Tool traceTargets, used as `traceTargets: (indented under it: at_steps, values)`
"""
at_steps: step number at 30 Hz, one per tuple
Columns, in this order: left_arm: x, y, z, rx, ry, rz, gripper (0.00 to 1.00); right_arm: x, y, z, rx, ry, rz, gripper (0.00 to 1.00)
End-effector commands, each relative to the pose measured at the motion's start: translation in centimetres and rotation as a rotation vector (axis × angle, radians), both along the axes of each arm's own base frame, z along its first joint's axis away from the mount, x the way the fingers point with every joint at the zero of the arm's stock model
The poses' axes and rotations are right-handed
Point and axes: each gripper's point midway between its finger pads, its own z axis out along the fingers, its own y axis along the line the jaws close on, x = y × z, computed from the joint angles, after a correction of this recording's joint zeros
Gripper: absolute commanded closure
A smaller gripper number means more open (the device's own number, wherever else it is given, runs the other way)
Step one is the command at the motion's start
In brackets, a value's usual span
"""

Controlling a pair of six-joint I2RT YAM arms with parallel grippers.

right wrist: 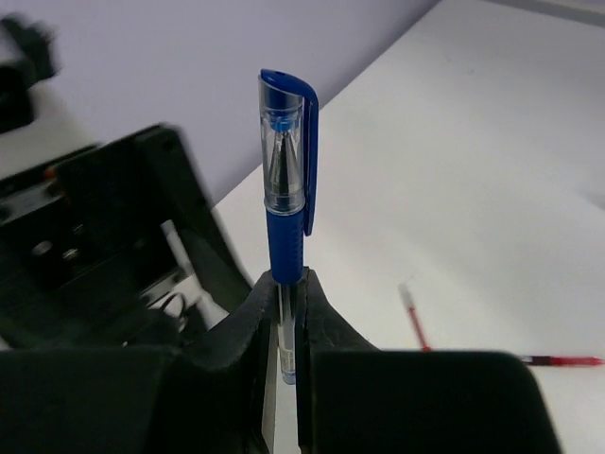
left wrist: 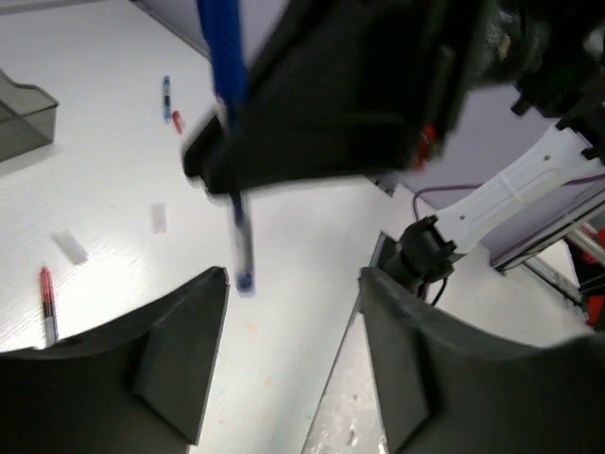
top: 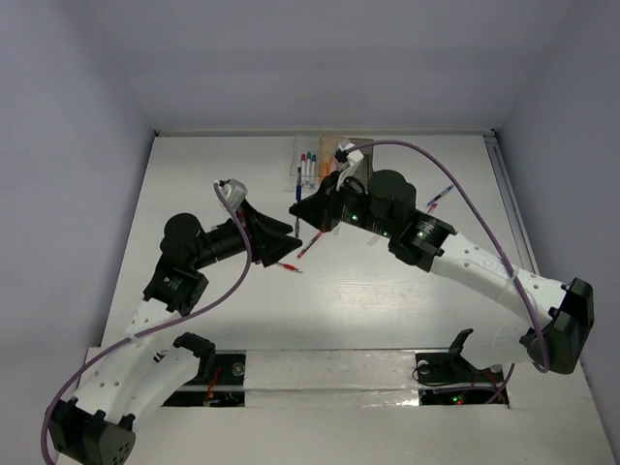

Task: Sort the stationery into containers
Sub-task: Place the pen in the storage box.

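My right gripper (top: 303, 208) is shut on a blue capped pen (right wrist: 288, 189), which stands upright between its fingers (right wrist: 286, 284). The same pen (left wrist: 232, 142) hangs above the table in the left wrist view. My left gripper (top: 284, 244) is open and empty (left wrist: 293, 284), just below and left of the right one. A clear bin (top: 303, 167) at the back holds several pens. An orange bin (top: 329, 155) beside it is partly hidden by the right arm. A dark grey bin (left wrist: 19, 113) shows in the left wrist view. Red pens (top: 310, 247) (top: 288, 266) lie near the grippers.
A red and blue pen (top: 438, 199) lies to the right. A red pen (left wrist: 45, 303), two pale eraser blocks (left wrist: 68, 246) (left wrist: 159, 218) and a blue and red pen (left wrist: 168, 99) lie on the white table (top: 387, 300). Purple cables loop over both arms.
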Motion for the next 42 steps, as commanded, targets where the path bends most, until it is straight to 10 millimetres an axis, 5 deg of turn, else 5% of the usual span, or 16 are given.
traceTargets:
  at_steps: [1,8,10,11,13,15,16,19,24,29,36,42]
  values:
    - [-0.2,0.6,0.7,0.022,-0.050,0.037,0.40,5.0,-2.6,2.0,0.065,-0.015,-0.123,1.00]
    - [0.2,2.6,-1.3,0.124,-0.064,0.157,0.14,15.6,-10.2,-2.3,-0.016,0.085,-0.337,1.00]
    - [0.5,3.0,-2.1,0.135,-0.058,0.194,0.06,18.2,-11.4,-5.8,-0.086,0.157,-0.374,1.00]
    - [0.7,3.2,-2.0,0.139,-0.060,0.210,0.05,20.1,-12.7,-5.5,-0.093,0.154,-0.418,1.00]
    - [1.4,4.1,-2.9,0.172,-0.026,0.276,0.03,23.0,-14.0,-8.1,-0.140,0.216,-0.452,1.00]
    - [2.1,4.8,-3.3,0.190,-0.011,0.337,0.02,24.6,-14.3,-9.6,-0.178,0.240,-0.468,1.00]
    - [2.8,5.6,-3.5,0.201,-0.003,0.399,0.01,26.1,-14.8,-12.1,-0.224,0.268,-0.490,1.00]
    - [3.4,7.3,-3.3,0.213,-0.004,0.509,0.01,29.5,-15.8,-13.8,-0.299,0.275,-0.556,1.00]
    - [3.6,8.5,-2.3,0.203,-0.032,0.579,0.01,32.3,-16.3,-17.2,-0.357,0.309,-0.589,1.00]
    - [3.5,8.0,-2.7,0.211,-0.025,0.558,0.01,34.9,-17.7,-18.5,-0.361,0.319,-0.638,1.00]
    - [3.6,7.9,-2.7,0.213,-0.025,0.558,0.01,35.0,-17.4,-21.7,-0.388,0.382,-0.618,1.00]
    - [3.8,7.8,-2.8,0.216,-0.021,0.558,0.01,35.1,-17.2,-20.6,-0.391,0.364,-0.604,0.52]
